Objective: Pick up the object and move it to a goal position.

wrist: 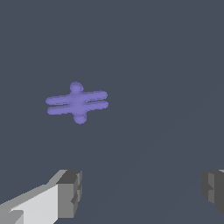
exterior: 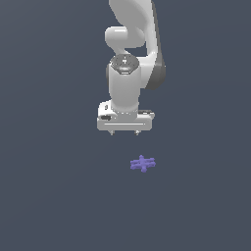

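The object [exterior: 142, 163] is a small purple-blue jack of thin crossed bars lying on the dark grey floor, a little toward the exterior view's right of the arm. It also shows in the wrist view [wrist: 77, 103], lying flat. My white gripper [exterior: 124, 133] hangs above the floor, apart from the object and toward the exterior view's left of it. Its jaws stand wide apart and hold nothing. In the wrist view the two fingertips [wrist: 70, 192] show far apart, and the gripper [wrist: 142, 190] has only bare floor between them.
The dark grey floor [exterior: 54, 196] fills both views. The white arm [exterior: 130, 54] rises out of the top of the exterior view.
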Available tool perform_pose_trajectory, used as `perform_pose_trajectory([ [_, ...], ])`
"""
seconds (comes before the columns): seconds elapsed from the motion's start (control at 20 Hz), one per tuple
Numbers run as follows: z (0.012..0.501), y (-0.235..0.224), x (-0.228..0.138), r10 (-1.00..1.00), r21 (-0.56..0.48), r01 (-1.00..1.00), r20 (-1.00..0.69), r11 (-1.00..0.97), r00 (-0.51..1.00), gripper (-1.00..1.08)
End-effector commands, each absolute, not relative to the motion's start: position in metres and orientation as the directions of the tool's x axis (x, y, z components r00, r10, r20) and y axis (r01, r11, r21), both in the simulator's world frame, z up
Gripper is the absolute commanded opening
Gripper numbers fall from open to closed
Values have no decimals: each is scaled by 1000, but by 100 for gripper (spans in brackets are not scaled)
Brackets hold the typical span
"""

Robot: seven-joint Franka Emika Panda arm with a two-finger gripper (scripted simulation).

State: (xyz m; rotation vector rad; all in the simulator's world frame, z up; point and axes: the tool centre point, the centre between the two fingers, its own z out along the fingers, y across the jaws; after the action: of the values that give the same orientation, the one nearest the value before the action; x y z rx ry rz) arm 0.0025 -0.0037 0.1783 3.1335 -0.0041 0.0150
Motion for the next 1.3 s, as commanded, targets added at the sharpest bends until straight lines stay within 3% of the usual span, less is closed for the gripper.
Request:
perform_pose_trajectory([
  [0.0,178,-4,3,-3,8,-3,10,-1000,1000,100],
  [0.45,159,-3,-14,18,19,19,-53,-1000,998,100],
  [1.25,151,5,-3,145,18,146,-50,-989,988,100],
])
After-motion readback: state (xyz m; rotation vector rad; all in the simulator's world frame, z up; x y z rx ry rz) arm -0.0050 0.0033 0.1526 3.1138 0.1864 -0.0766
